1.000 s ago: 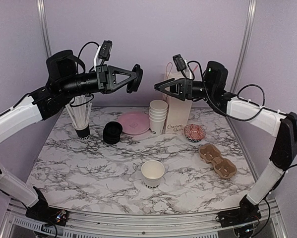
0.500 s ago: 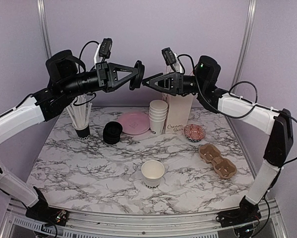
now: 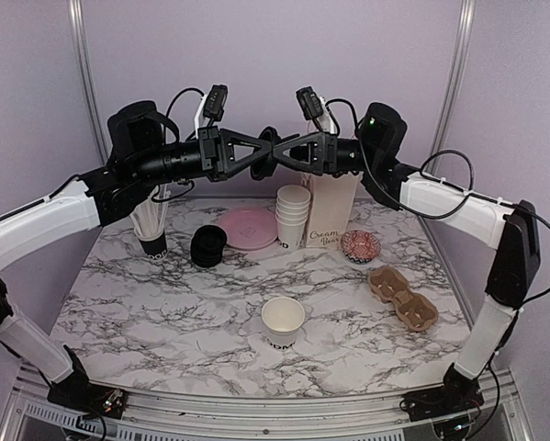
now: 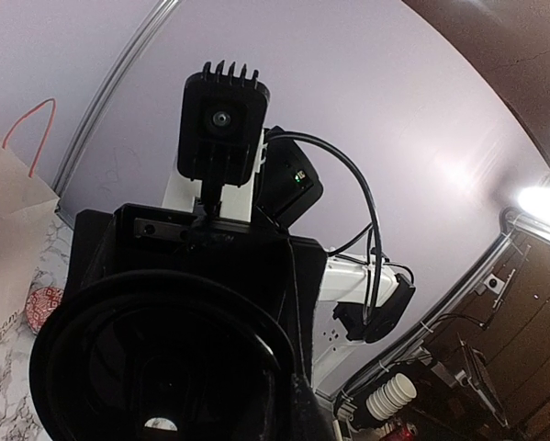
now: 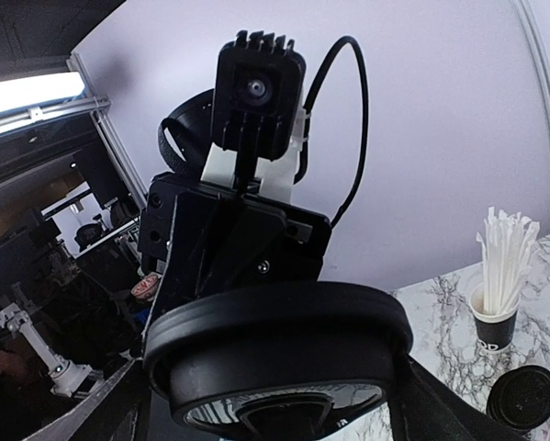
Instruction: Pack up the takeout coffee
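No lidded takeout coffee is in view. A lidless white paper cup (image 3: 283,322) with dark lettering near its base stands at the table's front middle. High above the back of the table my left gripper (image 3: 263,152) is shut on a black dome lid (image 3: 269,145), held on edge. My right gripper (image 3: 280,156) meets it from the right, open, with one finger on each side of the lid. In the right wrist view the lid (image 5: 275,349) fills the space between the fingers of my right gripper (image 5: 271,409); contact is not clear. The left wrist view shows the lid's (image 4: 155,358) dark underside.
At the back stand a stack of lidless white cups (image 3: 293,213), a paper bag (image 3: 331,219), a pink plate (image 3: 247,227), a stack of black lids (image 3: 208,246) and a black cup of straws (image 3: 151,220). A patterned dish (image 3: 360,244) and a cardboard carrier (image 3: 403,297) lie right.
My left arm carried the lid to the right while the right gripper swung left. The two grippers, apart a second ago, now meet at the lid.
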